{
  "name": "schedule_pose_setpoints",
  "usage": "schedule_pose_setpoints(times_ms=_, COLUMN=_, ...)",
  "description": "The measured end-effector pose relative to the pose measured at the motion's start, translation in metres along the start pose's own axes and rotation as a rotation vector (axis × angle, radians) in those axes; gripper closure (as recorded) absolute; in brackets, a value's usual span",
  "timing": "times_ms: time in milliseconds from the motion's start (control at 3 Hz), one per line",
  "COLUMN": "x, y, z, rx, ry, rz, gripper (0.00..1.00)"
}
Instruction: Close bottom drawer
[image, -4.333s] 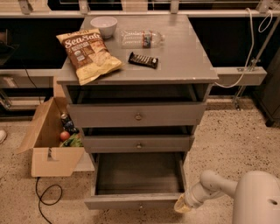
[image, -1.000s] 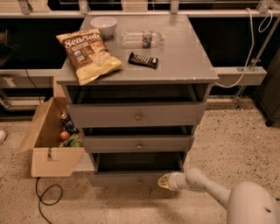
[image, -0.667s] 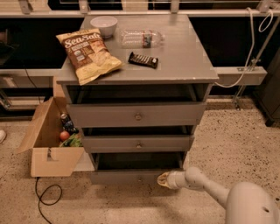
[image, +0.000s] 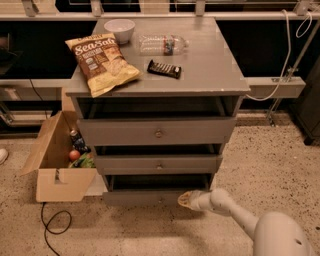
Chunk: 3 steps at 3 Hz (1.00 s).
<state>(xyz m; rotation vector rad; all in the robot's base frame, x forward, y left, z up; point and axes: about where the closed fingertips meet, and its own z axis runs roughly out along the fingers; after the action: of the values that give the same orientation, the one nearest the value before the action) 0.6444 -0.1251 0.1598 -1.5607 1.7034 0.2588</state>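
The grey cabinet (image: 160, 87) has three drawers. The bottom drawer (image: 142, 198) is the slimmest front at floor level and is still partly open, a clear dark gap showing above it. My gripper (image: 184, 199) is low at the right part of that drawer front, touching or nearly touching it. The white arm (image: 227, 207) reaches in from the lower right.
A chip bag (image: 102, 62), white bowl (image: 119, 28), plastic bottle (image: 162, 44) and dark snack bar (image: 164, 69) lie on the cabinet top. An open cardboard box (image: 52, 162) with items stands left of the cabinet. A black cable (image: 52, 227) lies on the speckled floor.
The bottom drawer, pulled far out 4.3 s ago, has been pushed most of the way in. Over the last second the gripper and drawer have barely moved.
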Motion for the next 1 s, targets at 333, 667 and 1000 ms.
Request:
schedule_pose_setpoints(times_ms=333, x=0.001, y=-0.003, z=0.0, rx=0.009, ry=-0.001, rz=0.0, gripper=1.0)
schedule_pose_setpoints(times_ms=667, x=0.005, y=-0.024, z=0.001, rx=0.055, ry=-0.037, rz=0.029, gripper=1.0)
schedule_pose_setpoints(times_ms=1000, x=0.005, y=-0.023, z=0.001, rx=0.055, ry=-0.038, rz=0.029, gripper=1.0)
